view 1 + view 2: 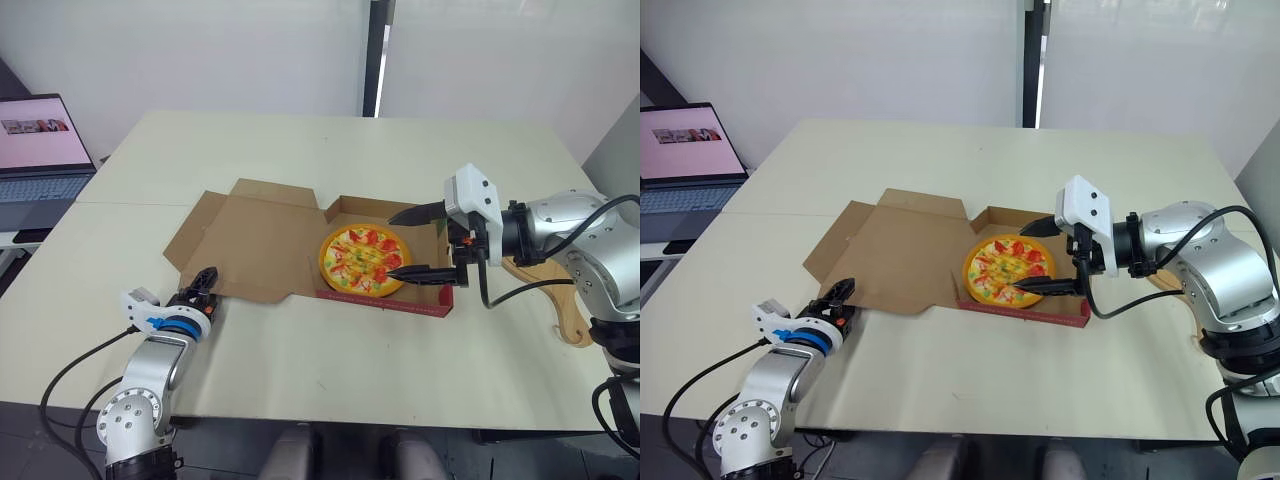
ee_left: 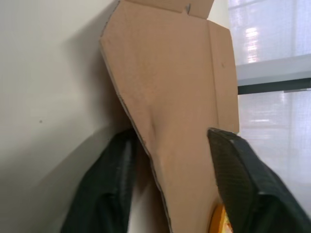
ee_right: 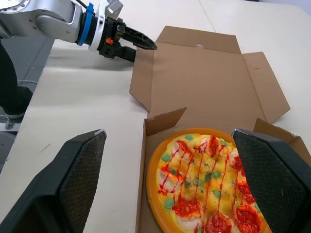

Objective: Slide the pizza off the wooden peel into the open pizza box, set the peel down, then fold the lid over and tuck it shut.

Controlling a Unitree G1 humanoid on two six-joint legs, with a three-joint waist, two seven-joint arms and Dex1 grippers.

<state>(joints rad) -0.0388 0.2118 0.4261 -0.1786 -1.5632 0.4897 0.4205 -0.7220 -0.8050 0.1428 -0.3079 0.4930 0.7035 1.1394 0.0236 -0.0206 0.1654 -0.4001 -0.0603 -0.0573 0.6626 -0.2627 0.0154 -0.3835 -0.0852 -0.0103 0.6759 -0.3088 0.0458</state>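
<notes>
a: where's the pizza [image 1: 362, 258]?
b: lying flat in the tray of the pizza box [image 1: 385, 299], on the right half of the box. the tray's red front wall faces the near edge of the desk [image 1: 330, 370].
a: and the lid [image 1: 262, 240]?
b: folded back, lying open on the desk to the left of the tray, brown inside facing up, its side flaps spread out.
a: the wooden peel [image 1: 562, 312]?
b: on the desk to the right of the box, partly hidden behind the right arm, with no gripper on it.
a: right gripper [image 1: 395, 243]?
b: released, its two black fingers spread wide and holding nothing. it hangs over the right side of the tray, one finger toward the far wall, the other over the near rim of the pizza.
a: left gripper [image 1: 208, 274]?
b: at the near left corner of the lid. in the left wrist view its fingers [image 2: 238, 170] stand apart with the cardboard edge of the flap between them, not clamped on it.
a: anything else on the desk?
b: a laptop [image 1: 40, 150] with its screen lit, at the far left.
</notes>
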